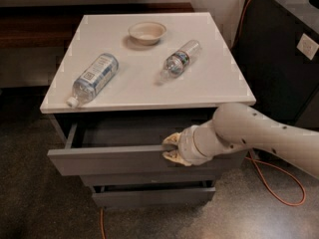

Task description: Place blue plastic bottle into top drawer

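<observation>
The blue plastic bottle point(93, 78) lies on its side on the left of the white cabinet top point(214, 88), white cap toward the front left corner. The top drawer point(109, 159) is pulled partly out, its grey inside showing under the top's front edge. My gripper point(171, 148) is at the upper edge of the drawer front, right of its middle, with pale fingers point(173, 139) above and below the edge. It is well below and to the right of the bottle.
A smaller clear bottle point(180, 59) with a dark label lies right of centre on the top. A pale bowl point(147, 32) stands at the back. Two lower drawers point(149, 195) sit below. A dark cabinet point(279, 59) stands right; an orange cable point(279, 183) lies on the floor.
</observation>
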### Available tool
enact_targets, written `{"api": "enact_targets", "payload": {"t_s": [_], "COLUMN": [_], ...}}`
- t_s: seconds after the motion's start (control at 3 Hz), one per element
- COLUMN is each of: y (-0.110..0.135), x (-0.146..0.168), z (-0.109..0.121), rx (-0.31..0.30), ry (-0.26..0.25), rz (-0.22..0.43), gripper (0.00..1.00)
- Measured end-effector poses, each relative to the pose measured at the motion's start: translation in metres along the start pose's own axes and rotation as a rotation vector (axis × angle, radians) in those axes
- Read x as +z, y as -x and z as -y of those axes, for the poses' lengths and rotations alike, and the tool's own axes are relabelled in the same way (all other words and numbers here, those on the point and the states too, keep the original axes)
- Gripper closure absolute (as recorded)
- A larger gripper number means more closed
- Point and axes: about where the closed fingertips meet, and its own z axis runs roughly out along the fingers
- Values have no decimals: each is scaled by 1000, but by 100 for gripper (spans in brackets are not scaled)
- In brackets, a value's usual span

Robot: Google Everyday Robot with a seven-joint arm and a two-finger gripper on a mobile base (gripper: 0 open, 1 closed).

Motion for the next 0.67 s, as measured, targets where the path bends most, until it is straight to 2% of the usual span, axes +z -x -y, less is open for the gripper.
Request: {"api": "enact_targets", "payload": {"t_s": [0.33,0.67], "y": [11,11], "x": [-11,-11], "z": [-23,-23], "rx": [10,10], "ry": [-5,-5], "rz": [46,46], "gripper": [100,100]}}
